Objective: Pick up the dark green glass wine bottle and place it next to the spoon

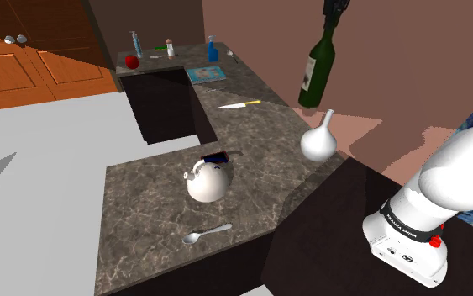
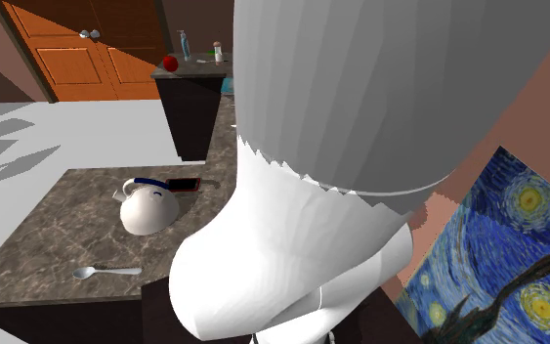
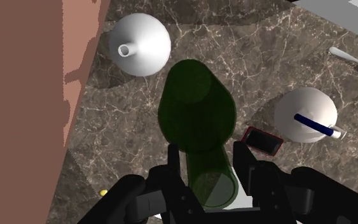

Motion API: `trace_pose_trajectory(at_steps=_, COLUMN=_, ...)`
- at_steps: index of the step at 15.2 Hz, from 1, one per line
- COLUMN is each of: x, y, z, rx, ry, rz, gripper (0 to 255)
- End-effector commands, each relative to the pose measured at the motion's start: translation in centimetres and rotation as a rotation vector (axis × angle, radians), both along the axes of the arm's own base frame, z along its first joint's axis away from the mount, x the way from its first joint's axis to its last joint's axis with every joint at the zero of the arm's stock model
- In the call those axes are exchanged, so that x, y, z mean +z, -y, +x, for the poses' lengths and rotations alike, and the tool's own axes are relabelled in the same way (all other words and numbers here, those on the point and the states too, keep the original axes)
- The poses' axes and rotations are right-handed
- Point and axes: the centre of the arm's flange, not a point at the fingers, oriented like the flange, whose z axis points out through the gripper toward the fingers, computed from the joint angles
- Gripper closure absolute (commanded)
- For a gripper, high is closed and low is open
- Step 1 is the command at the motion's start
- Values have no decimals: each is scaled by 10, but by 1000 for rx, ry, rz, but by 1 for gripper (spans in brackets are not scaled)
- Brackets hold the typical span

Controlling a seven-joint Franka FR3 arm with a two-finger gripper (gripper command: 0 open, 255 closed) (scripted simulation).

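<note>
We hold the dark green wine bottle (image 1: 314, 74) aloft, clear of the table (image 1: 150, 202) and off to one side of the white vase (image 1: 319, 139), with our fingers (image 3: 246, 164) clamped on its neck. The spoon (image 1: 207, 234) lies well apart from the vase, in front of the white teapot (image 1: 209, 181).

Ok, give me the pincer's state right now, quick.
Pincer: shut on the dark green bottle, clasping its neck, with the bottle in the air above the counter.
</note>
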Motion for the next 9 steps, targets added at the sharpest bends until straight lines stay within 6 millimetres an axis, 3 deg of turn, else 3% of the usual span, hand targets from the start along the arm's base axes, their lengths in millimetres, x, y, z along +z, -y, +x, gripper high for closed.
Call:
trace_pose_trajectory(at_steps=1, x=11, y=0, z=0, rx=0, ry=0, rz=0, gripper=255)
trace_pose_trajectory(at_steps=3, x=21, y=0, z=0, rx=0, ry=0, rz=0, gripper=255)
trace_pose_trajectory(at_steps=9, x=21, y=-78, z=-12, rx=0, ry=0, rz=0, gripper=255)
